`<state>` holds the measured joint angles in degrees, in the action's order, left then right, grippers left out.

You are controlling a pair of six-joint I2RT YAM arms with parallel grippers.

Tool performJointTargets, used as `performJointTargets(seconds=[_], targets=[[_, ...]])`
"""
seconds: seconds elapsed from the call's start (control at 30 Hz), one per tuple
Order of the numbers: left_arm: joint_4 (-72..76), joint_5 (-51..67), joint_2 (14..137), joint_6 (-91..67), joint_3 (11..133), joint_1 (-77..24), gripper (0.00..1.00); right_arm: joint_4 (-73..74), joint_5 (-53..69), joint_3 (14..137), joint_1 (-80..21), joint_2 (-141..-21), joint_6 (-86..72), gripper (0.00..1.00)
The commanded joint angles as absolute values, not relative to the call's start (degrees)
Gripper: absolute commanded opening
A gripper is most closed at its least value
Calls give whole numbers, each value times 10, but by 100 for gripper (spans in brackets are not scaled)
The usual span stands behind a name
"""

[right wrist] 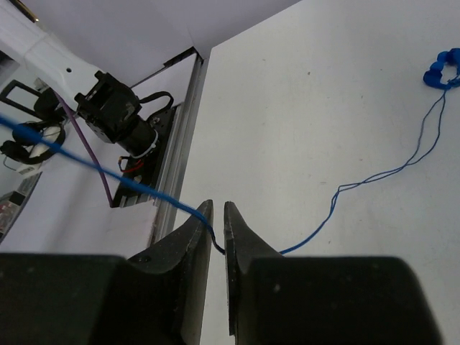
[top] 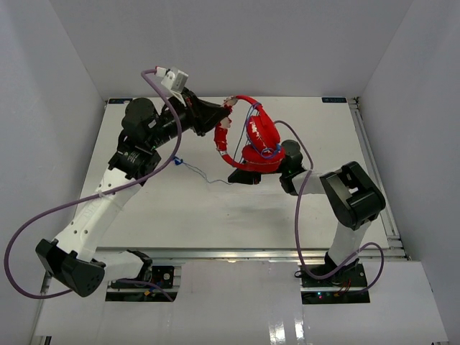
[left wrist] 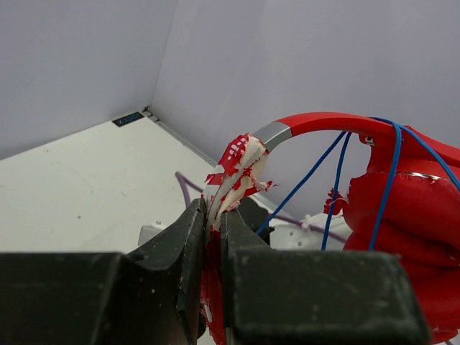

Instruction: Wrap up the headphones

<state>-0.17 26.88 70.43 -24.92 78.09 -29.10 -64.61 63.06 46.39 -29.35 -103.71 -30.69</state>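
The red headphones (top: 260, 136) hang above the table's far middle, earcups bunched together with blue cord looped over them. My left gripper (top: 227, 109) is shut on the frayed red-and-white middle of the headband (left wrist: 241, 169); the red band (left wrist: 323, 123) arches right toward an earcup (left wrist: 410, 215). My right gripper (top: 241, 177) sits low under the earcups. Its jaws stand a narrow gap apart, open, and the thin blue cord (right wrist: 374, 176) runs loosely across that gap (right wrist: 218, 215). The cord trails over the table to its blue plug (right wrist: 442, 74), lying at the left (top: 177, 161).
Thick purple robot cables (top: 36, 223) loop off both arms. A metal rail (top: 237, 251) runs along the table's near edge and another along the right side (top: 374, 165). White walls close in the left, back and right.
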Motion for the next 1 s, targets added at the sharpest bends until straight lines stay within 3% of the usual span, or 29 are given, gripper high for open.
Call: performJointTargets(seconds=[0.0,0.2,0.37,0.57,0.7,0.97], targets=[[21,250,709,-302,844,-294,0,-876,643,493,-295,-1054,-432,18],[29,216,724,-323,875,-295,0,-809,616,489,-303,-1024,-365,19],[31,183,734,-346,900,-295,0,-538,514,503,-337,-961,-118,20],[44,122,729,-369,917,-295,0,-572,484,500,-349,-963,-140,20],[42,50,719,-363,914,-296,0,-569,493,485,-356,-939,-127,13],[21,-149,712,-236,902,-295,0,-424,475,452,-385,-820,-4,8]])
